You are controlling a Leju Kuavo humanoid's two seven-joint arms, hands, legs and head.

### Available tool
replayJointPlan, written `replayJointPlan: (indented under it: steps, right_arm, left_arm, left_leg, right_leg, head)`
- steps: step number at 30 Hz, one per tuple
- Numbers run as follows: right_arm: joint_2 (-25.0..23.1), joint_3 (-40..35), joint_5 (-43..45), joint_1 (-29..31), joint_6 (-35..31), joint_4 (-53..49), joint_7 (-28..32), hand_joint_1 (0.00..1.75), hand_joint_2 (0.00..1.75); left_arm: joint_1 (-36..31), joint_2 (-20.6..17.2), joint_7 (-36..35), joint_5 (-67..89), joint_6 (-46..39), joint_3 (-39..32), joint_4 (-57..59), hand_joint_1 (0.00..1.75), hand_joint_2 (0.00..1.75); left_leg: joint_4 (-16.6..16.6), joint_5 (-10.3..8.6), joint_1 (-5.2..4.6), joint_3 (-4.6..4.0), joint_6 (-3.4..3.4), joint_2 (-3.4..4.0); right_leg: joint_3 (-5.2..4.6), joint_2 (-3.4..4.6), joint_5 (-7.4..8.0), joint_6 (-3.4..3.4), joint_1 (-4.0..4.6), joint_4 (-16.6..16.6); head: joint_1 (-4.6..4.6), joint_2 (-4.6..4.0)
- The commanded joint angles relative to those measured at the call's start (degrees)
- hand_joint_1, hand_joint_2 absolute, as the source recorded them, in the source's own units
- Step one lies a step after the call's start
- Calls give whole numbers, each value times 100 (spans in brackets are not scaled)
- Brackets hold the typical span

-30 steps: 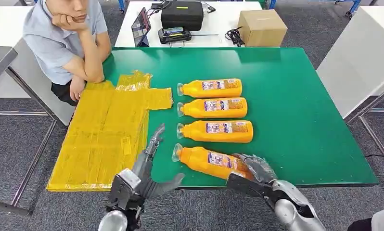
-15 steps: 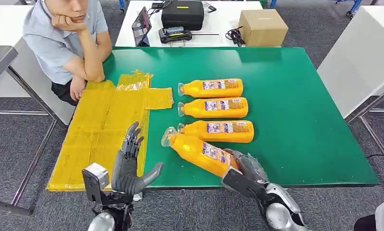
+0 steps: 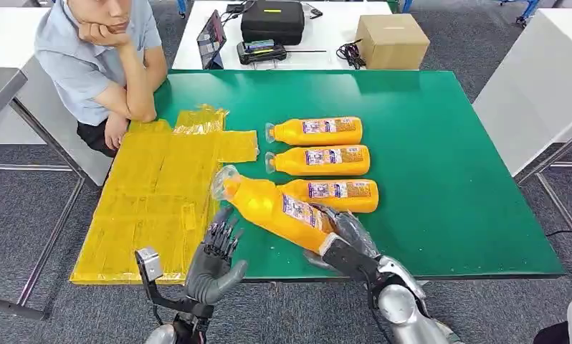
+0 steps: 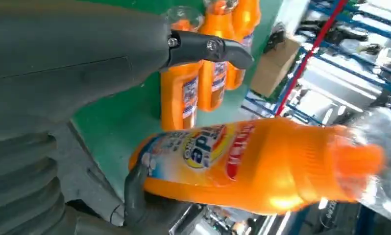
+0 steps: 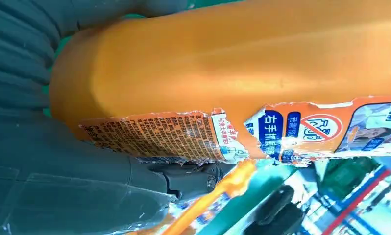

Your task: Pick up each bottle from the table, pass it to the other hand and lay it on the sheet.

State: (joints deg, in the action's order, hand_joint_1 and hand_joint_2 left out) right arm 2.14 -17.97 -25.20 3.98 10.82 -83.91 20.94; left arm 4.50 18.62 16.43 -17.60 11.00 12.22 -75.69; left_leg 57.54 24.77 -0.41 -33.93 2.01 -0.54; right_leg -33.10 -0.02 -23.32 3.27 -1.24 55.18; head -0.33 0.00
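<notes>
My right hand (image 3: pixel 344 240) grips the base of an orange bottle (image 3: pixel 272 206) and holds it tilted above the green table (image 3: pixel 441 179), its clear cap pointing toward the yellow sheet (image 3: pixel 154 193). The same bottle (image 4: pixel 262 164) hangs in the air in the left wrist view and its torn label (image 5: pixel 183 134) faces the right wrist camera. My left hand (image 3: pixel 213 261) is raised at the table's front edge, just below the bottle's neck, fingers spread and holding nothing. Three more orange bottles (image 3: pixel 317 160) lie side by side on the table.
A person (image 3: pixel 100 61) sits at the table's far left corner, an elbow resting beside the sheet. Behind the green table stands a white table with a black case (image 3: pixel 271 21), a cardboard box (image 3: pixel 391 41) and a tablet. White tables flank both sides.
My right hand has lifted the nearest bottle off the table and carried it left, toward the sheet. My left hand has turned upright and shifted slightly right, under the bottle's neck.
</notes>
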Motion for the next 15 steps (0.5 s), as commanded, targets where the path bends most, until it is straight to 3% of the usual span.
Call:
replayJointPlan:
  steps: [1,15]
  right_arm:
    - [-131,-676,198,607,141,1082,249,175,175]
    - [-344,-1275,401,792,194,1747,276,175,175]
  left_arm:
    - [-660,-200,82,-613,613,378,918,0,175]
    - [-1025,-74,562,278,283,319,660,0,175]
  left_leg:
    - [-7,6,11,21,-15,20]
    - [-2,2,8,7,-10,7]
  right_leg:
    - [18,15,0,-18,12,-9]
    - [6,4,-1,-12,9,-3]
  head:
    - [2,0]
    - [2,0]
